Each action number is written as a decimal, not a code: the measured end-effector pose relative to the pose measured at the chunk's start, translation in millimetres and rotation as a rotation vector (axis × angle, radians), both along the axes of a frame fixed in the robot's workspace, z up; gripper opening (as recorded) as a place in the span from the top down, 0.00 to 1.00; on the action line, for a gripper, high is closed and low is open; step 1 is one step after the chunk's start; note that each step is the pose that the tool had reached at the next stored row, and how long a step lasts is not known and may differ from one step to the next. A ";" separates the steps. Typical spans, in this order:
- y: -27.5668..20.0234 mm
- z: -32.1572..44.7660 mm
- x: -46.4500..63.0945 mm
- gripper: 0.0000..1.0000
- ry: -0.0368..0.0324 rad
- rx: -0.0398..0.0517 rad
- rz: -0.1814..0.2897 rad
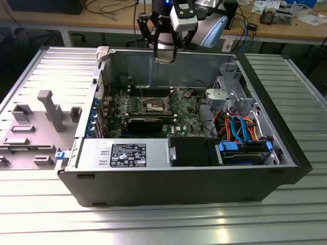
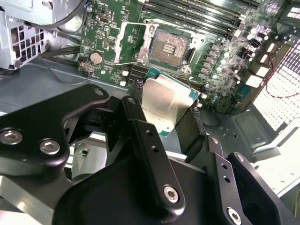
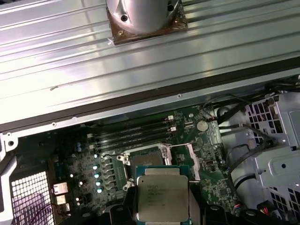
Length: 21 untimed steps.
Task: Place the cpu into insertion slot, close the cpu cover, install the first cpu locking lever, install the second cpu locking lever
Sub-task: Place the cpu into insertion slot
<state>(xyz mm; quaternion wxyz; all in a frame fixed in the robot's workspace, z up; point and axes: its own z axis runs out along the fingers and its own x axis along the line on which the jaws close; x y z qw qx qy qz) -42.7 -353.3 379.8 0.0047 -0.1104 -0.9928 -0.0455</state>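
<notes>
The open computer case [image 1: 179, 176] lies on the bench [image 1: 153, 224]. I have the jaws high over its far wall, pinched on the cpu [image 2: 166, 101] by opposite edges. I judge this is step one: the insertion slot [image 2: 172, 45] sits bare mid-motherboard [image 1: 191, 109], and the cpu cover [image 2: 127, 43] is apparently swung open. Seating calls for squaring the chip to the recess. There is open room above, with memory slots [image 2: 197, 16] flanking the socket.
</notes>
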 end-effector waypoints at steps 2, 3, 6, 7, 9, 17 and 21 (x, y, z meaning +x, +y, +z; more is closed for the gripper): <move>0.0 0.0 -0.7 0.47 0.0000 0.0000 -0.023; 0.0 -0.1 -1.0 0.47 -0.0001 0.0000 -0.034; 0.0 -0.1 -1.9 0.47 0.0000 -0.0001 -0.065; 0.0 -0.1 -2.1 0.47 0.0000 0.0000 -0.071; 0.0 -0.2 -2.5 0.47 0.0000 0.0000 -0.084; 0.0 -0.4 -3.5 0.47 0.0000 -0.0001 -0.144; 0.0 -0.6 -3.8 0.47 0.0000 -0.0001 -0.179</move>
